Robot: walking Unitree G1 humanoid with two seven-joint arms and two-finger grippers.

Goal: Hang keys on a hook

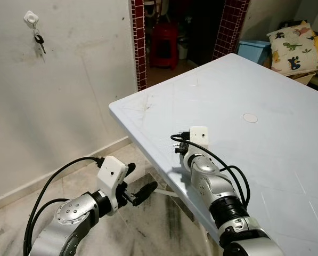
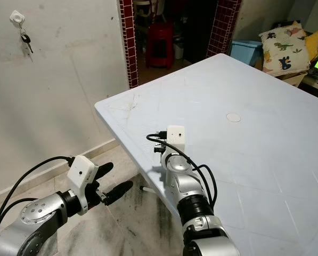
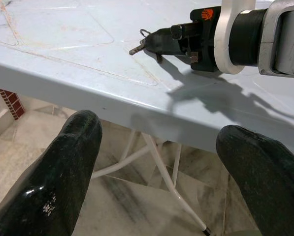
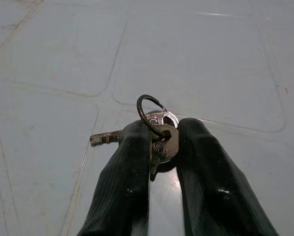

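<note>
Table [image 4: 211, 59], pincer-gripped keys [image 4: 161, 135] half hidden

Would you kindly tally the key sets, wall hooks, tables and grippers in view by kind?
Key sets: 2, held keys and hanging keys
Wall hook: 1
Table: 1
Grippers: 2, left gripper and right gripper
Total: 6

Stamped letters on key [image 4: 162, 142] head, partly hidden; not legible; no other text readable
</note>
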